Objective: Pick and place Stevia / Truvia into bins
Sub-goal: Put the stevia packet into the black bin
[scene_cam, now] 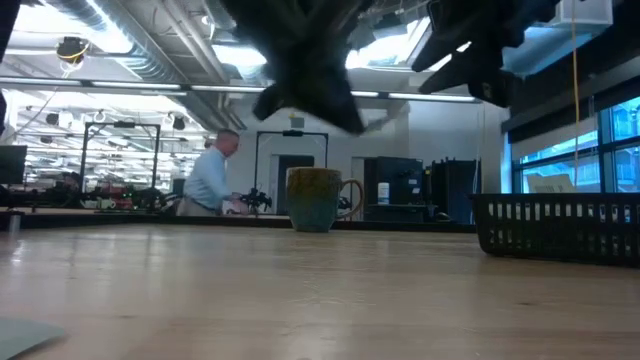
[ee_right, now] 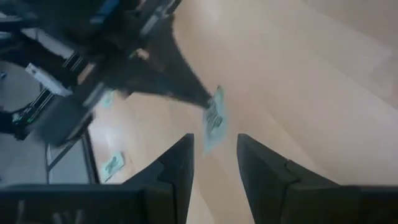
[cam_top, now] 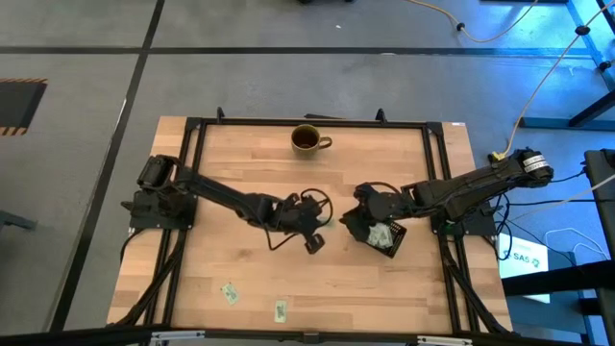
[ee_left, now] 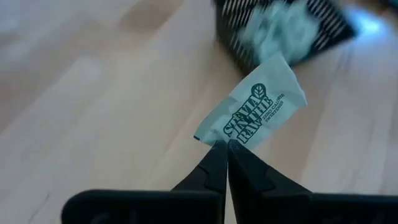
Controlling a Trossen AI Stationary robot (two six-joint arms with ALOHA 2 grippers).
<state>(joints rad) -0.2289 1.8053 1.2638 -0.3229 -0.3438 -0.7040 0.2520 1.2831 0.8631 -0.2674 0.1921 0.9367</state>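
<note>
From above, the left gripper [cam_top: 318, 234] hangs over the table's [cam_top: 250, 163] middle, just left of the black bin [cam_top: 387, 237], which holds pale sachets. The right gripper [cam_top: 357, 219] sits at the bin's left edge. Two loose sachets [cam_top: 229, 292] lie near the front edge; a brown mug [cam_top: 307, 139] stands at the far edge.

At table height, the mug [scene_cam: 314, 198] stands mid-distance, the bin [scene_cam: 560, 226] right, a person [scene_cam: 210, 177] beyond.

The left wrist view shows the fingers [ee_left: 214, 169] pinched together on a corner of a held sachet [ee_left: 256, 111], pale green-white, printed "STEVIA IN THE RAW".

The right wrist view shows its fingers [ee_right: 180, 163] apart, holding nothing.
</note>
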